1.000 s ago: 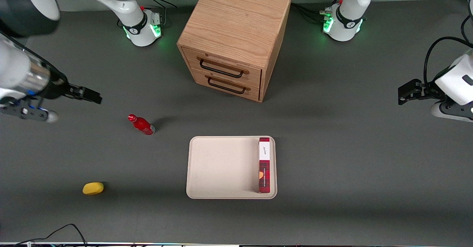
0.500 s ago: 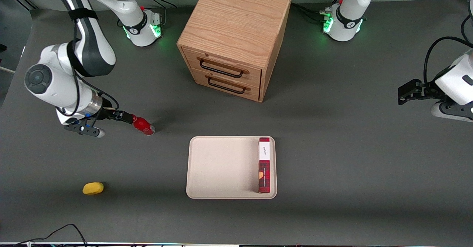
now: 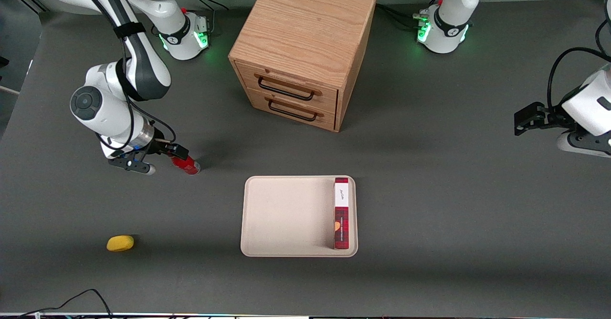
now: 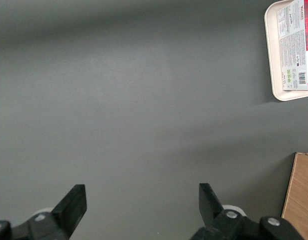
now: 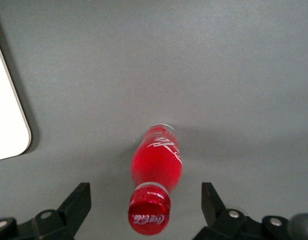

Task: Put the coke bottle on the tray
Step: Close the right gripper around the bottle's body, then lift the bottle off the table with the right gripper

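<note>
Coke bottle [image 3: 186, 163]: upright on the surface [image 3: 429, 190], off the tray [image 3: 286, 216], toward the working arm's end.
Hand [image 5: 146, 202]: spread wide, one finger each side of the cap, not gripping.
Tray: only a red plaid box [image 3: 342, 213] lies along one edge.
Progress: nothing placed; grasp, lift, carry and set-down remain.
Change: the hand has closed in from beside the bottle to straddle its cap.

The coke bottle [image 5: 155, 182] stands upright on the grey table [image 5: 204, 65], red cap uppermost; the gripper [image 5: 146, 205] hangs just above it, fingers spread wide, flanking the cap; the tray [image 5: 7, 125] lies near.
</note>
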You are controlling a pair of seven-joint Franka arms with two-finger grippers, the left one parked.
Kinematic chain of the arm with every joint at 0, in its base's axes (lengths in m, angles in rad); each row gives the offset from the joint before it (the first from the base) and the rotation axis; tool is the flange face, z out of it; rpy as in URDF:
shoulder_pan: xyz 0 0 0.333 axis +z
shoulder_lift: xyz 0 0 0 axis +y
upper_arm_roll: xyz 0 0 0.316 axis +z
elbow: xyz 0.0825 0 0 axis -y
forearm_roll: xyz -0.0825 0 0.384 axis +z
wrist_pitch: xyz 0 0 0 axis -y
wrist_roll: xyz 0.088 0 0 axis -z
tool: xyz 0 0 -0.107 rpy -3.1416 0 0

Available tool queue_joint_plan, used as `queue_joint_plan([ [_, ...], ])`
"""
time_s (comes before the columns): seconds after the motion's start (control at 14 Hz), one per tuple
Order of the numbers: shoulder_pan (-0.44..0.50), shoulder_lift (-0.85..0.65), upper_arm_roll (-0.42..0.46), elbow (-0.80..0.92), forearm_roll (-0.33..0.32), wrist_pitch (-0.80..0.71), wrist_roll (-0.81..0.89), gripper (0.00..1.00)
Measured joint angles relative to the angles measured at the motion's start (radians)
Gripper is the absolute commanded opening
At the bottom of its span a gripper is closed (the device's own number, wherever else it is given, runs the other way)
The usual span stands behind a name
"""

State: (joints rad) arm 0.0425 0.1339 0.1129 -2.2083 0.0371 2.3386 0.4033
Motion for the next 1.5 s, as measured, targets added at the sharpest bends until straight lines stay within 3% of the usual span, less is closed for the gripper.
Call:
queue_joint_plan([
  [0.07, 0.0, 0.0, 0.0, 0.0, 0.0, 0.0, 0.0, 0.0],
  [0.71, 0.001, -0.004, 0.013, 0.026, -0.012, -0.024, -0.002, 0.0],
  [0.86, 0.0, -0.015, 0.013, 0.141, -0.014, -0.187, -0.015, 0.0],
  [1.21, 0.0, -0.013, 0.009, 0.618, -0.015, -0.697, -0.059, 0.0],
  [1.5, 0.045, 0.178, 0.017, 1.022, -0.013, -0.924, 0.005, 0.0],
])
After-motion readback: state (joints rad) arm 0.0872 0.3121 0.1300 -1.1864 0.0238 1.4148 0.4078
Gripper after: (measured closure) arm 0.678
